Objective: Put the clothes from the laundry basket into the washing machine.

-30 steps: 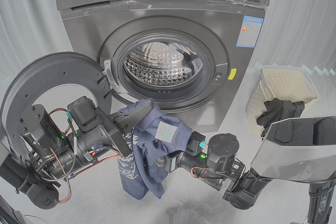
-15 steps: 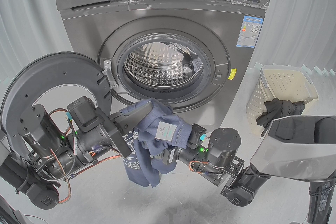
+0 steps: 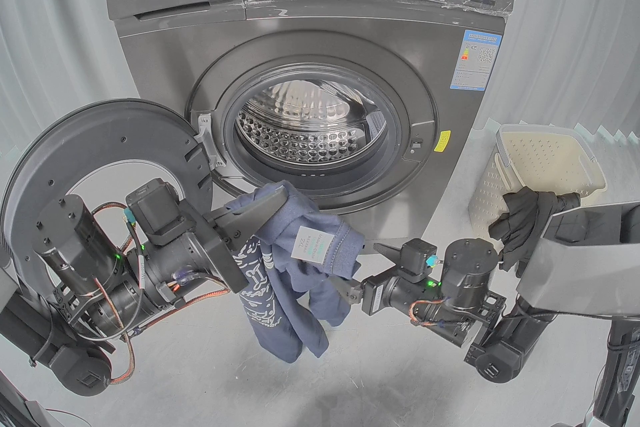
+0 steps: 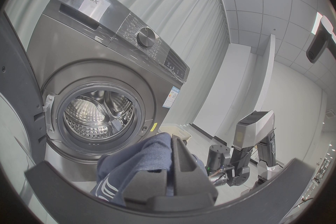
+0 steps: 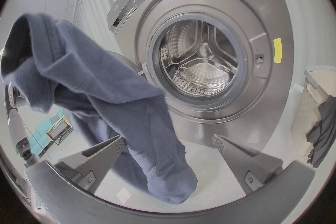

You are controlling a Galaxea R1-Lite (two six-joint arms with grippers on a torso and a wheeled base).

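Observation:
A navy garment (image 3: 293, 268) with a white label hangs from my left gripper (image 3: 263, 211), which is shut on its upper fold just below the washing machine's open drum (image 3: 310, 121). In the left wrist view the cloth (image 4: 140, 161) bunches between the dark fingers (image 4: 182, 168). My right gripper (image 3: 360, 268) stands open to the right of the garment, not touching it. From the right wrist, the garment (image 5: 105, 95) hangs ahead of the spread fingers (image 5: 105, 151). The cream laundry basket (image 3: 540, 161) holds dark clothes (image 3: 530, 218) draped over its front rim.
The machine's round door (image 3: 100, 141) is swung fully open to the left, right behind my left arm. The basket stands on the floor against the machine's right side. Grey floor (image 3: 387, 381) lies bare below the garment.
My right gripper has drawn back to the right, still open. The navy garment still hangs from the left gripper alone, which has barely moved.

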